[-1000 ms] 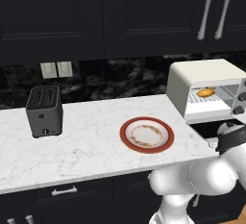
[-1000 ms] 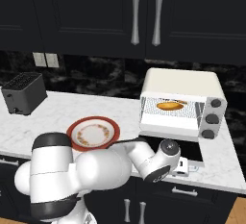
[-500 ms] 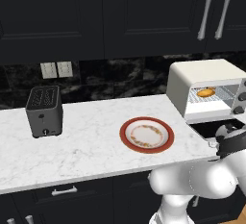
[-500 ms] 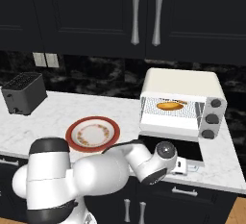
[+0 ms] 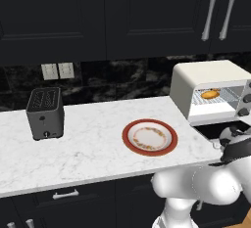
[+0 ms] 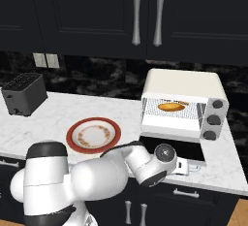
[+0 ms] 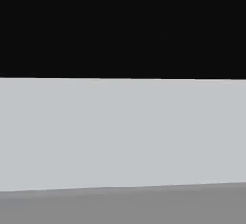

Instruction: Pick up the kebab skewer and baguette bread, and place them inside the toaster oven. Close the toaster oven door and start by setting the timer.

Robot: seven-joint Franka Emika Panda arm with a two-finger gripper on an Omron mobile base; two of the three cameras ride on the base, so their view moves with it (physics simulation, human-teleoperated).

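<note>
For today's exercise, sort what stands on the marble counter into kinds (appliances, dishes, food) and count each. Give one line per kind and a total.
Appliances: 2, the toaster oven and the black slot toaster.
Dishes: 1, the red-rimmed plate.
Food: 1, the baguette bread on the oven rack.
Total: 4.

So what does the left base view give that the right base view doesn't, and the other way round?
Left base view: the toaster oven at an angle, so its plain left side wall is on show.
Right base view: the oven front nearly square-on, with three knobs stacked down its right side and the toaster oven door lying open and flat.
Shared: the baguette bread on the rack inside the oven, the red-rimmed plate, the black slot toaster and the marble counter.
</note>
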